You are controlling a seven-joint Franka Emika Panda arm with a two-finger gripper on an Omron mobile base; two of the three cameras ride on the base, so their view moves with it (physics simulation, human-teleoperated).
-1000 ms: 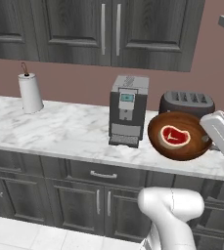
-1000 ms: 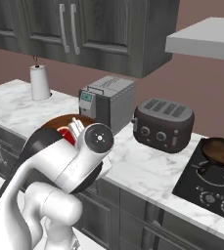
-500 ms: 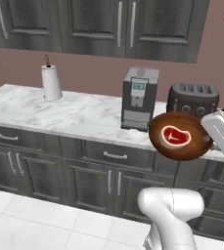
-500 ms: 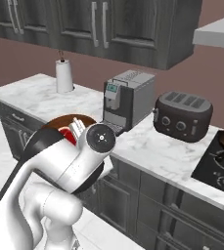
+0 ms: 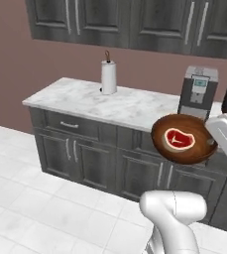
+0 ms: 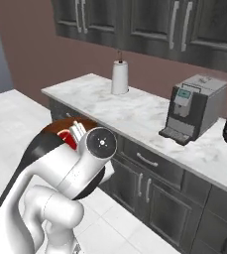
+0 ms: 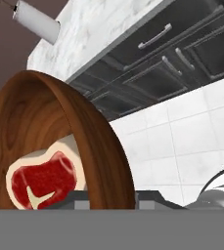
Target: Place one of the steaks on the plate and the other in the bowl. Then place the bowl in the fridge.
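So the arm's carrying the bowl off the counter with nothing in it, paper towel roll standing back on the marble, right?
Not quite: the bowl isn't empty. A steak lies in it, as the left base view shows. The rest holds: the bowl is up off the counter, and the paper towel roll stands on the marble.

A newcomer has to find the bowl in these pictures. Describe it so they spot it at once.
Start at the marble counter with the paper towel roll and coffee machine. In front of that counter, off its surface, the white arm carries the bowl in the air. It is round, deep, glossy reddish-brown wood with a red steak lying inside, unlike the white roll and the grey machine.
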